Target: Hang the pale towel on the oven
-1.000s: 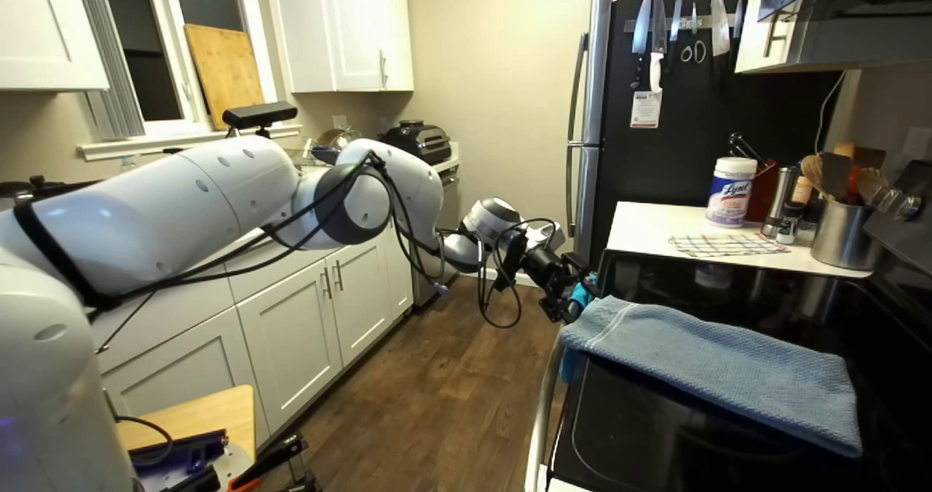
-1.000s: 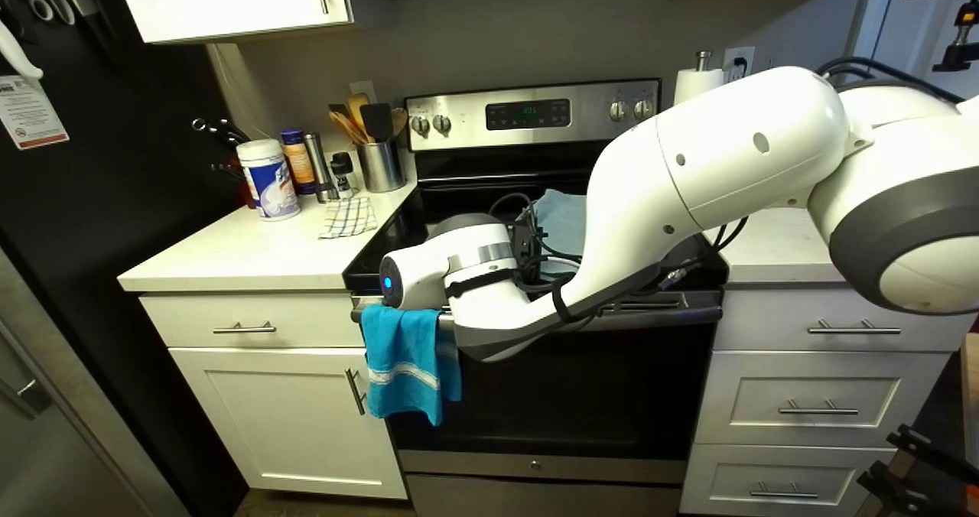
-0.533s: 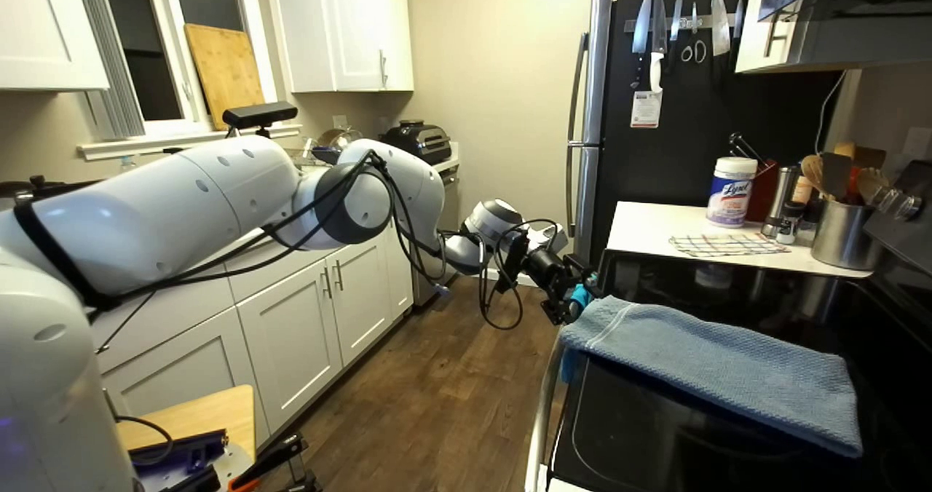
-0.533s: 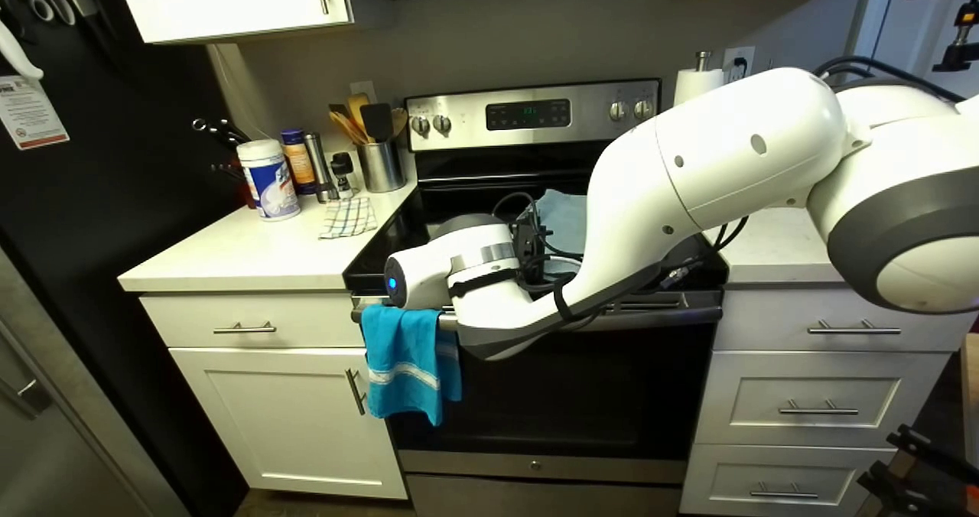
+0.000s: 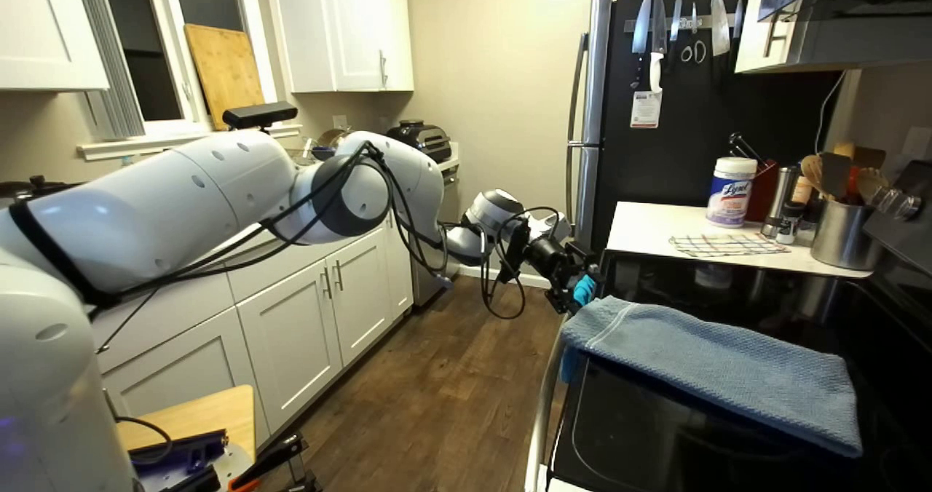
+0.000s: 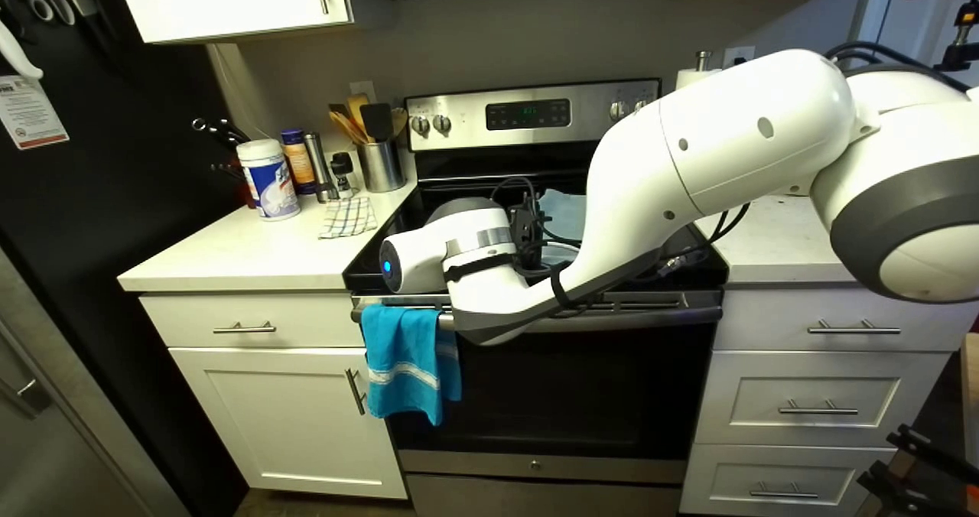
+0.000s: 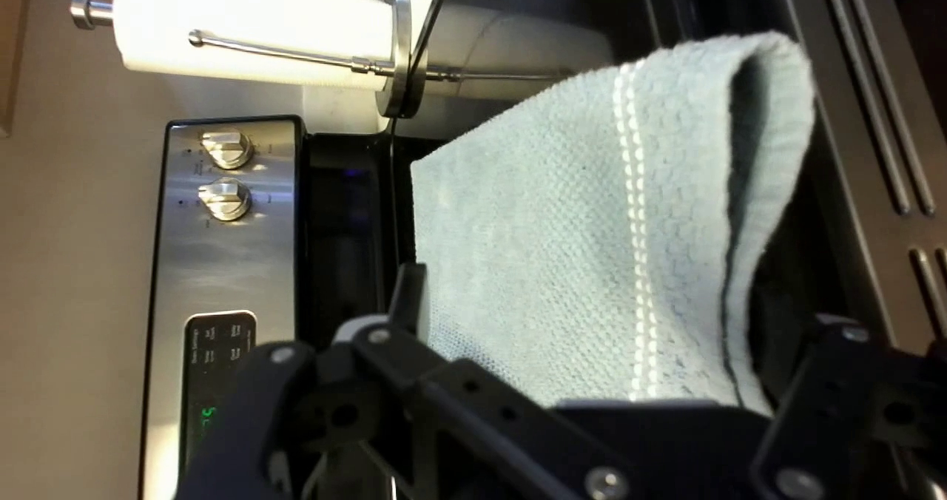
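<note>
Low in the wrist view, the wide-spread black-fingered tool (image 7: 610, 310) should pinch both layers of the light-blue rectangular cloth towel (image 7: 566, 223).

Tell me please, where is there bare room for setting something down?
Bare: the counter towards its front edge, bordered by refrigerator, wipes tub, checked cloth and oven; also the black glass along both long sides of the pale towel. Crowded: the counter's back, where small containers stand between tub and utensil crock; also the towel's striped end, with the pincer near.
</note>
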`<state>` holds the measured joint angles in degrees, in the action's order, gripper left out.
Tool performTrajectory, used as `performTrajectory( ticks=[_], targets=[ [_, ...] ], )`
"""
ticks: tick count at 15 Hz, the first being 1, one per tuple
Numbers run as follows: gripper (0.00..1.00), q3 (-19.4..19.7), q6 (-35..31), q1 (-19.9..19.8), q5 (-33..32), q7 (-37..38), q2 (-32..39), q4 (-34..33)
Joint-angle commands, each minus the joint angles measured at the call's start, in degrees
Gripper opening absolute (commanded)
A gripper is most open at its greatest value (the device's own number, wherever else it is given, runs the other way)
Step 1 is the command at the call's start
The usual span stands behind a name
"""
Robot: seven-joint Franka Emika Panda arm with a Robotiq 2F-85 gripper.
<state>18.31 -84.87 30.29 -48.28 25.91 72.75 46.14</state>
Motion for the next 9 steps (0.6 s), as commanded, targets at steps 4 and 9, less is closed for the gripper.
performTrajectory(
  ticks=[4, 9],
  targets=[
    [1.00, 1.34, -0.07, 0.41, -0.40, -0.48, -3.41, 3.27],
    [0.74, 1.01, -1.03, 0.38, -0.33, -0.64, -3.00, 2.96]
  ],
)
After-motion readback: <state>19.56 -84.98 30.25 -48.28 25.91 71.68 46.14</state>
